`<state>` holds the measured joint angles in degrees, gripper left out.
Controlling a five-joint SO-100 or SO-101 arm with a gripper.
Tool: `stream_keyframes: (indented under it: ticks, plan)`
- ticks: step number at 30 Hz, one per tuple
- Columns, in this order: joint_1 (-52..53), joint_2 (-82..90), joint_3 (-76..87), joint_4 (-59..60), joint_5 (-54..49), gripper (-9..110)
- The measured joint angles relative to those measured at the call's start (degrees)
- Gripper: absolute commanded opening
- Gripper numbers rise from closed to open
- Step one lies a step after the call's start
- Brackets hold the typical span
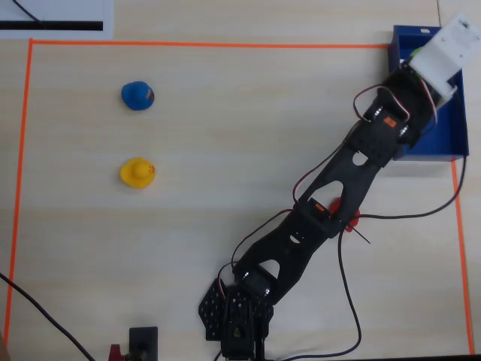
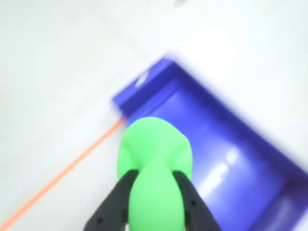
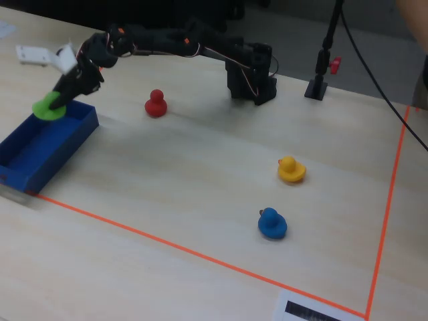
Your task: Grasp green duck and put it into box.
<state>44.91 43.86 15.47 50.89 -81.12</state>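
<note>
The green duck (image 2: 154, 144) is pinched between my gripper's (image 2: 155, 174) two black fingers (image 2: 122, 190). In the fixed view the gripper (image 3: 59, 100) holds the duck (image 3: 48, 109) just above the far end of the dark blue box (image 3: 63, 144), over its opening. In the wrist view the box (image 2: 226, 144) lies right below and beyond the duck. In the overhead view the box (image 1: 430, 156) sits at the top right corner, and only a sliver of the duck (image 1: 415, 54) shows beside the white wrist mount (image 1: 447, 49).
A yellow duck (image 3: 291, 169) and a blue duck (image 3: 272, 223) sit far from the box, at the left in the overhead view (image 1: 137, 173) (image 1: 137, 95). A red duck (image 3: 156, 103) stands under the arm. Orange tape (image 1: 210, 45) borders the table area.
</note>
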Motion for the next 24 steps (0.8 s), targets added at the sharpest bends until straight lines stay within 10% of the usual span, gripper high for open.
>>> stream_keyframes:
  ticks: [24]
  plan:
    - [6.8,-21.1,-9.2,-9.1,-4.0,13]
